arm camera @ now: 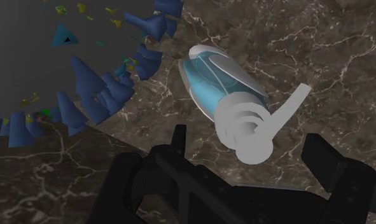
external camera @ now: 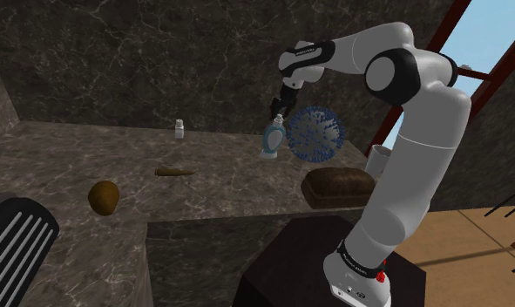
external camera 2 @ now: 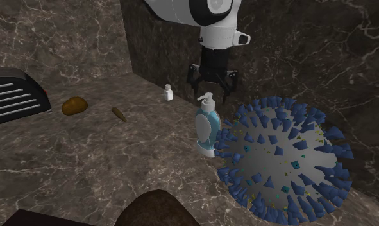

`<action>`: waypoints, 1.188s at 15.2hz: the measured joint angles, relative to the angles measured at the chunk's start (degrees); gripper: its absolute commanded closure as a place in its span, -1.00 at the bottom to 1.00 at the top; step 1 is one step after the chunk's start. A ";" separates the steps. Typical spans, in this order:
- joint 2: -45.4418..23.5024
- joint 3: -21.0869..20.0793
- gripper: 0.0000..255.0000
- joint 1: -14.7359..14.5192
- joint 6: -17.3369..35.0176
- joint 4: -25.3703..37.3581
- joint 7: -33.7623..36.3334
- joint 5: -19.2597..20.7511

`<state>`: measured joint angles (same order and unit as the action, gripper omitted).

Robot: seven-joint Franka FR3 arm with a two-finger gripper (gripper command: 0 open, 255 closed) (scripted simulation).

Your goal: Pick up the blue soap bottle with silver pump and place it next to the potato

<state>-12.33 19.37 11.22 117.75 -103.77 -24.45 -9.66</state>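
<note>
Marble counter (external camera 2: 85, 154), soap bottle (external camera 2: 206, 128) upright, axis vert., pump (external camera 2: 206, 98) up

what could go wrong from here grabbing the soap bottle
The open claw hangs just above the soap bottle; gripping only its slim top could tip or drop it. The spiky blue ball sits close beside the bottle, so a finger may bump it on the way down.

Blue soap bottle (external camera: 274, 139) upright on dark veined counter (external camera: 220, 185), potato (external camera: 104, 197) well apart.
</note>
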 measured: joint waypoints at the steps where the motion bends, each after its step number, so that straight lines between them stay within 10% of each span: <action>1: -0.06 -0.03 -1.00 -0.02 0.74 -0.68 -0.09 -0.08; 8: -0.80 -0.15 -1.00 -0.02 1.76 -0.99 -0.21 -0.41; 9: -0.80 -0.15 1.00 -0.02 1.76 -0.99 -0.21 -0.41; 18: -0.79 -0.15 1.00 -0.01 1.79 -0.97 -0.22 -0.41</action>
<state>-13.12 19.22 11.21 119.54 -104.73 -24.67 -10.07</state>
